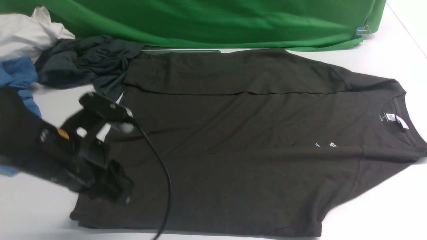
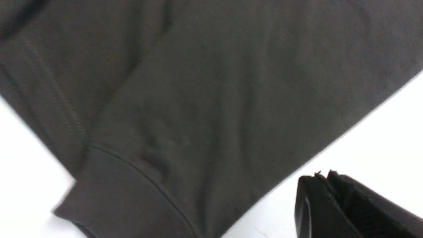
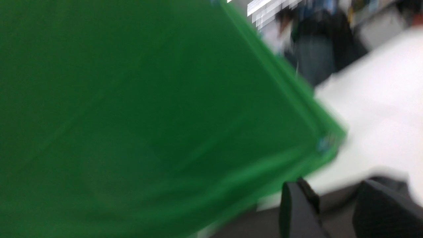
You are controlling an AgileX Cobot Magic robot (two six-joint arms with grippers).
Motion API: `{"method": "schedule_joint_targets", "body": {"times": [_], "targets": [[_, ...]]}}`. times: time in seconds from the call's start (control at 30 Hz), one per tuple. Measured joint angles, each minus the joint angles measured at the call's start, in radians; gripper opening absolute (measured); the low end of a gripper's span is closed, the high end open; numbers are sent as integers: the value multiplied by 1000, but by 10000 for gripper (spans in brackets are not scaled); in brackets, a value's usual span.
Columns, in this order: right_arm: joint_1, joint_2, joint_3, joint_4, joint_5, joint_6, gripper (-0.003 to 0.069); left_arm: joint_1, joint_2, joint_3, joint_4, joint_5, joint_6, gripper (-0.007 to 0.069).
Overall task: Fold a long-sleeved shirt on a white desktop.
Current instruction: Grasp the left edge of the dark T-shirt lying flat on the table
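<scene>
The long-sleeved shirt lies flat on the white desktop, with its neck and white label to the right and its hem to the left. The far sleeve is folded across the body. My left gripper hovers, blurred, over the shirt's near left hem corner. In the left wrist view its fingertips are nearly closed over bare desktop, beside the shirt and a ribbed cuff. My right gripper shows only in its blurred wrist view, fingers apart and pointing sideways.
A heap of clothes sits at the back left: a white garment, a blue one and a dark grey-teal one touching the shirt's far corner. The green backdrop closes the back. A black cable hangs over the shirt.
</scene>
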Motion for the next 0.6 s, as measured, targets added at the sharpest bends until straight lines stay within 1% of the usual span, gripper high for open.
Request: {"method": "schedule_joint_targets", "body": {"times": [0.03, 0.1, 0.13, 0.2, 0.23, 0.27, 0.3, 0.33, 0.37, 0.47, 0.5, 0.53, 0.6], "targets": [[32, 27, -53, 1, 86, -33, 241, 18, 12, -14, -6, 1, 10, 62], [90, 91, -132, 1, 193, -106, 241, 33, 32, -34, -9, 10, 22, 62], [179, 170, -253, 1, 347, -228, 239, 52, 65, -60, -10, 31, 49, 62], [293, 299, -395, 0, 532, -367, 235, 59, 95, -77, -7, 55, 68, 62], [315, 324, -426, 0, 573, -408, 235, 59, 103, -80, -6, 57, 71, 62], [369, 387, -499, -2, 671, -466, 233, 59, 123, -85, -4, 58, 75, 62], [439, 470, -593, -8, 805, -524, 233, 60, 147, -88, -1, 55, 78, 62], [448, 481, -618, -10, 820, -530, 233, 60, 150, -88, -1, 55, 79, 62], [520, 557, -704, -21, 914, -566, 233, 60, 176, -88, 22, 48, 80, 64], [633, 649, -808, -59, 983, -601, 233, 61, 206, -88, 76, 12, 82, 88], [639, 653, -808, -61, 983, -603, 233, 61, 206, -88, 79, 10, 82, 91], [684, 676, -835, -81, 981, -612, 233, 62, 216, -88, 98, -17, 89, 120], [722, 684, -843, -94, 964, -621, 233, 62, 224, -88, 114, -69, 96, 170]]}}
